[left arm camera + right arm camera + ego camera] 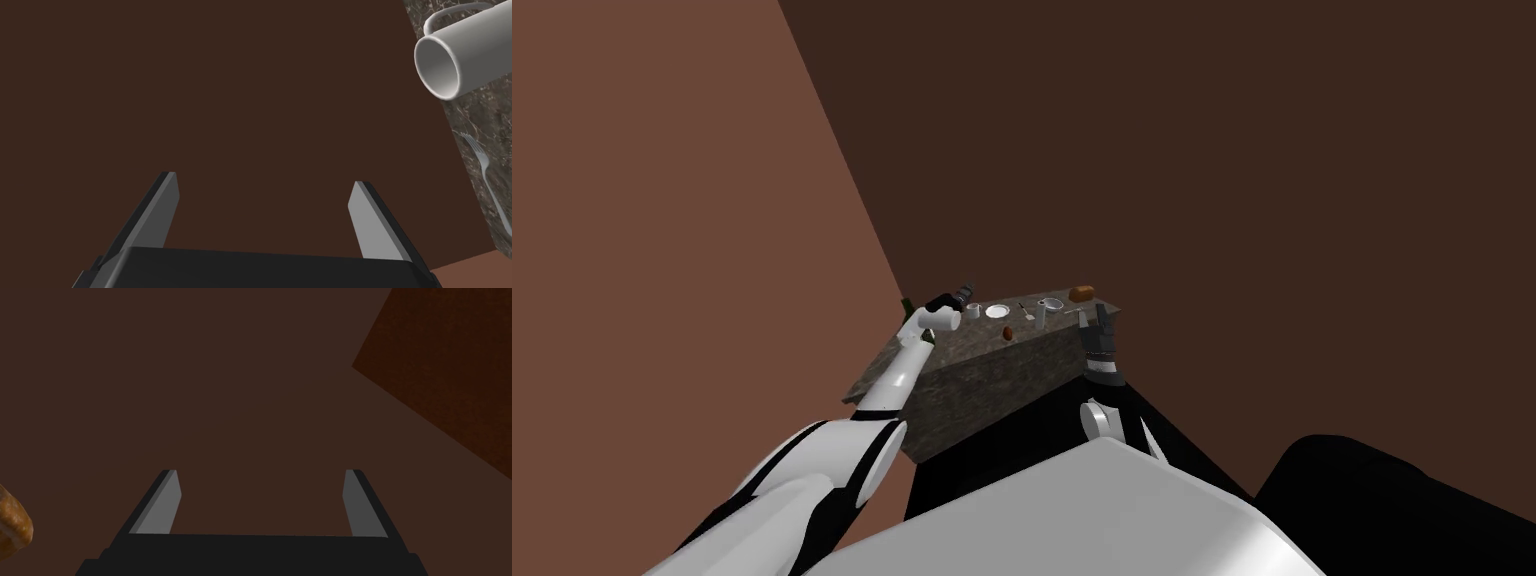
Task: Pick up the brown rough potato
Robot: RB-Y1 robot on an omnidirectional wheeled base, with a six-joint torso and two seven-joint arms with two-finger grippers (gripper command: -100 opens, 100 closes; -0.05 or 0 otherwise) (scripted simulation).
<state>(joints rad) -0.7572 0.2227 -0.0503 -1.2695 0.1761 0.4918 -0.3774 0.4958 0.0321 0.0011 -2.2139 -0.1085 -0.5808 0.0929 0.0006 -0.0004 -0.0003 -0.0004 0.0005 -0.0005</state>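
Potato: a small, reddish-brown oval lump (pixel 1007 332), lying alone on the mottled grey-brown counter (pixel 962 350) close to its front edge (its skin is too small in the head view to judge as rough or smooth).
Touching it: the counter top and nothing else; both grippers are apart from it.
Just behind it: a white plate (pixel 997 311), lying flat.
Beside the plate: a white mug (pixel 480 45) with its handle away from the left hand and its mouth showing in the left wrist view, and a pale fork (pixel 484 167) flat on the stone near it.
Left gripper: (pixel 265 180) fingers spread wide with nothing between them, held over the counter's left back part near the mug.
Right gripper: (pixel 260 474) fingers likewise wide apart and empty, at the counter's right end.
Far right corner: an orange-brown loaf (pixel 1082 292), cut off by the edge in the right wrist view.
Hard to make out: a small grey vessel (pixel 1050 305) between plate and loaf; whether pot or cup I cannot tell.
Below the counter: a black area (pixel 1012 440).
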